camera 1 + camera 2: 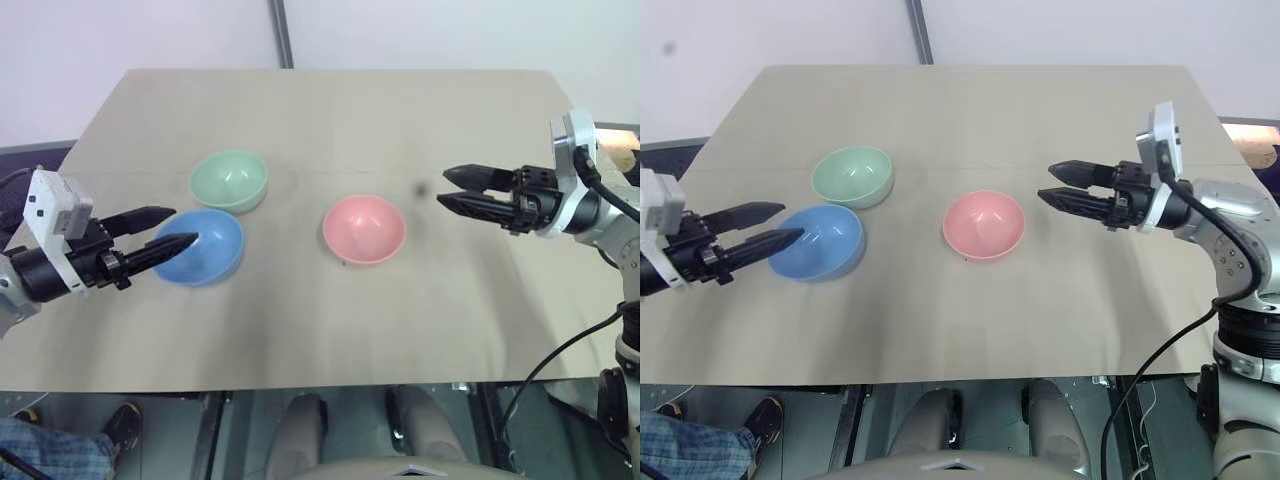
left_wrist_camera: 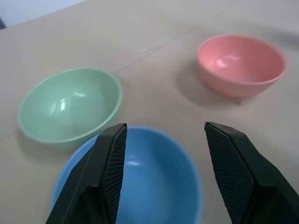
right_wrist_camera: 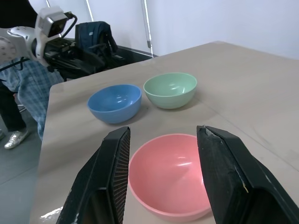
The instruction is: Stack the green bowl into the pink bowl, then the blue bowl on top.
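Three small bowls stand apart on the tan table point(image 1: 330, 110). The green bowl point(image 1: 229, 180) is left of centre, further back. Just in front of it and slightly left sits the blue bowl point(image 1: 203, 246). The pink bowl point(image 1: 364, 228) stands alone near the middle. My left gripper point(image 1: 172, 229) hovers open over the blue bowl's left rim, pointing right, with nothing between its fingers point(image 2: 110, 163). To the right of the pink bowl, my right gripper point(image 1: 447, 188) is open and empty above the table, pointing left at it; its fingers point(image 3: 114, 172) frame that bowl point(image 3: 170, 175).
The table's front edge point(image 1: 300, 385) runs well below the bowls. A person in jeans and dark shoes point(image 1: 60, 440) stands at the front left corner, beside the table. A dark chair point(image 3: 96, 39) stands beyond the table's left side.
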Robot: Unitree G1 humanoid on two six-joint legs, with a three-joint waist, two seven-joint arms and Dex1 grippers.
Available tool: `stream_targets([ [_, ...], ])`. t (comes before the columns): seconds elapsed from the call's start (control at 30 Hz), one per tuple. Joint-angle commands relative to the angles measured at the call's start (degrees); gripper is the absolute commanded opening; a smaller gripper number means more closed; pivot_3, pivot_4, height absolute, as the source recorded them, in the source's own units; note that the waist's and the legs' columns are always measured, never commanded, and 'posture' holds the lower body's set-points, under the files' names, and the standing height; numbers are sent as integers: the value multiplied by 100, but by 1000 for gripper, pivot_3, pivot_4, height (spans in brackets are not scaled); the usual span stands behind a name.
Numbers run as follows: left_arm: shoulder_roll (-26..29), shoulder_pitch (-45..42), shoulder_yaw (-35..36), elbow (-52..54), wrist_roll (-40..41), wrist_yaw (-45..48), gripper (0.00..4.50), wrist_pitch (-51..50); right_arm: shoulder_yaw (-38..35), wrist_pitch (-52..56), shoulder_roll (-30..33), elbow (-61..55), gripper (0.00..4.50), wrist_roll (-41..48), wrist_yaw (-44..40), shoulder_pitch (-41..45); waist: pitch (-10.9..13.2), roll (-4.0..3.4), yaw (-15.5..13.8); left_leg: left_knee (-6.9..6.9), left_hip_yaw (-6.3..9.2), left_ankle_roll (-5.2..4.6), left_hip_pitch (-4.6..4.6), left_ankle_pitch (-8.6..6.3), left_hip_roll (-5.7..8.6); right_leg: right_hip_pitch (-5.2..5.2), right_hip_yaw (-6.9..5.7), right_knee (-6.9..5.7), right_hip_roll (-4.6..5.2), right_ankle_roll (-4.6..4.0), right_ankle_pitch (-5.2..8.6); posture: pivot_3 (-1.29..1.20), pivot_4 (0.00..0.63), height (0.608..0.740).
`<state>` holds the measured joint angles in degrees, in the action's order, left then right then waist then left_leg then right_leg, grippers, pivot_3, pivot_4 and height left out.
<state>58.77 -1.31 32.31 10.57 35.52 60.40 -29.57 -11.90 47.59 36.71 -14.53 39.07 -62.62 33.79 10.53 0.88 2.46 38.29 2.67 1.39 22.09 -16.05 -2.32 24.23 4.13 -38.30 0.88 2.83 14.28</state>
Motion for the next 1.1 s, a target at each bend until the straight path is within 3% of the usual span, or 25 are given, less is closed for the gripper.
stream_targets([
  [0.03, 290, -604, -577, -823, -587, 373, 2834, 794, -114, -168, 3, -42, 2507, 295, 12, 111, 0, 0, -12, 0, 2, 0, 4, 0, 0, 1, -1, 2, 0, 0, 0, 0, 150, 740],
  [0.17, 314, -1674, -1586, -2192, -1450, 688, 2834, 1795, -35, -268, 55, -94, 2507, 390, -12, 58, 0, 0, -41, 2, 2, 0, 6, 0, 4, -1, -3, 4, 3, 0, -1, 0, 150, 740],
  [0.3, -5, -3376, -2669, -3902, -2313, 1060, 2834, 2732, 45, -343, 111, -154, 2507, 395, 15, -29, -1, 3, -74, 5, 12, 0, 14, 0, 6, -1, -14, 5, 1, 0, -2, 0, 150, 740],
  [0.5, -652, -4956, -3410, -5564, -3051, 1237, 2834, 3633, 31, -318, 164, -319, 2507, 533, 178, -128, -2, 3, -43, 15, 19, 0, 51, 0, 10, 21, -20, 6, 4, 2, -3, 0, 150, 740],
  [0.73, -1130, -5835, -3830, -6462, -3551, 1416, 2834, 4152, 36, -325, 268, -393, 2507, 608, 317, -163, -2, 3, 4, 17, 19, 1, 76, 1, 10, 55, -20, -14, 5, 1, -3, 0, 150, 740],
  [1.1, -1258, -6571, -4383, -7406, -4466, 1423, 2834, 4317, 104, -339, 317, -362, 2507, 660, 419, -65, -2, 3, 2, 64, 25, -1, 74, 1, 12, 53, -19, -65, 2, 2, -2, 0, 150, 740],
])
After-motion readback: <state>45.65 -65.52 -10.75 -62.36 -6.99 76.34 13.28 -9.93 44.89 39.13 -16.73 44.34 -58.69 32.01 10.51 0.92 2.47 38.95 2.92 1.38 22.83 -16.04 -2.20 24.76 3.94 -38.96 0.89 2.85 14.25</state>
